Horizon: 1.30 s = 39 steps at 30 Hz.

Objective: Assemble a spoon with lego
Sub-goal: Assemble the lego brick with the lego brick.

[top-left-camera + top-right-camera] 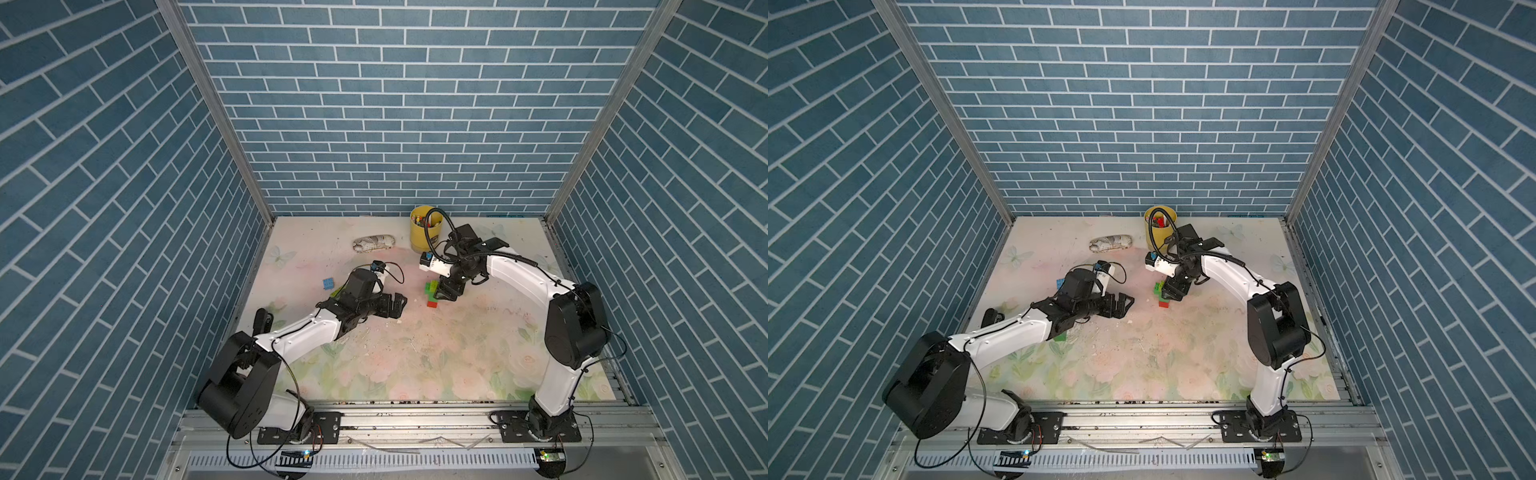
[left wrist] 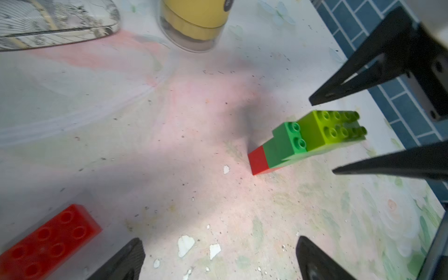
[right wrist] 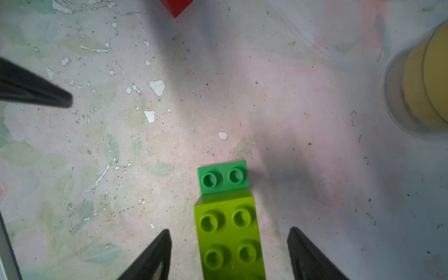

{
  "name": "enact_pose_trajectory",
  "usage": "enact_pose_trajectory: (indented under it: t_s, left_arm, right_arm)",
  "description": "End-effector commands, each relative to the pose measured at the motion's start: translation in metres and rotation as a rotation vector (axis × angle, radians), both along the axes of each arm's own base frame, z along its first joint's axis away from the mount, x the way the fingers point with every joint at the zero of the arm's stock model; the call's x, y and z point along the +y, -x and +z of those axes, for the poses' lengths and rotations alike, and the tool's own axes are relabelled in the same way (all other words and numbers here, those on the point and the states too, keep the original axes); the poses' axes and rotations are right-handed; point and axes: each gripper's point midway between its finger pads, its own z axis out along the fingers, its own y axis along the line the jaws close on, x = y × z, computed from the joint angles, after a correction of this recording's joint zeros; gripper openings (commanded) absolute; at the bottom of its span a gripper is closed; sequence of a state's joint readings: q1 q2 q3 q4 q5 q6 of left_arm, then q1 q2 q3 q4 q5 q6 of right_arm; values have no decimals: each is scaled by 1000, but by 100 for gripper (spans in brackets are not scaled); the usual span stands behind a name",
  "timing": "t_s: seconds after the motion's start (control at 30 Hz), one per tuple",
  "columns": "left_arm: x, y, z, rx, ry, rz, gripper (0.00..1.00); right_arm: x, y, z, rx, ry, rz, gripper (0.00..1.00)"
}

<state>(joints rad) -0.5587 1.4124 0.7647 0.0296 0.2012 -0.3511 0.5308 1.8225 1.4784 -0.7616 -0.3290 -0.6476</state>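
The spoon (image 1: pixel 432 291) (image 1: pixel 1161 292) stands upright mid-table as a joined lego stack: red brick (image 2: pixel 258 161) at the bottom, green brick (image 2: pixel 283 145) (image 3: pixel 223 178) above it, lime brick (image 2: pixel 332 128) (image 3: pixel 228 237) on top. My right gripper (image 1: pixel 442 293) (image 3: pixel 230 229) is open. Its fingers (image 3: pixel 155 252) flank the lime brick with a gap on each side. My left gripper (image 1: pixel 395 305) (image 2: pixel 220 252) is open and empty, low over the table to the left of the stack. A loose red brick (image 2: pixel 48 240) lies near it. A light-blue brick (image 1: pixel 328 284) lies further left.
A yellow cup (image 1: pixel 424 235) (image 2: pixel 196 21) of small bits stands at the back, behind the stack. A grey patterned pouch (image 1: pixel 372 244) lies to its left. A green brick (image 1: pixel 1060 336) peeks out under the left forearm. Blue walls enclose the table.
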Motion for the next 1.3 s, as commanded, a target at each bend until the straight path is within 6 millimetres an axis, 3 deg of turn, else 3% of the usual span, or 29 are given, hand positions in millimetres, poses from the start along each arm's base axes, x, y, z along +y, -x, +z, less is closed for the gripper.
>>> enact_pose_trajectory:
  t_s: [0.0,0.2,0.57,0.8,1.07,1.17,1.27]
  left_arm:
    - [35,-2,-20,95,-142,117,99]
    - [79,-15,-39,205,-340,301,99]
    - [97,-30,-73,309,-369,428,99]
    - [74,-50,-82,305,-251,352,99]
    - [17,-75,-75,307,-94,144,99]
    - [30,-76,-65,283,-138,179,99]
    - [45,-75,-35,200,-98,218,99]
  right_arm:
    - [-4,1,31,-70,-34,-4,83]
    - [-6,4,50,-104,-48,-8,89]
    - [-14,4,88,-196,-57,-26,90]
    - [-16,5,97,-216,-58,-26,90]
    - [-11,9,109,-229,-105,-8,90]
    - [-3,4,110,-231,-120,-25,89]
    - [13,-2,107,-248,-117,-40,89]
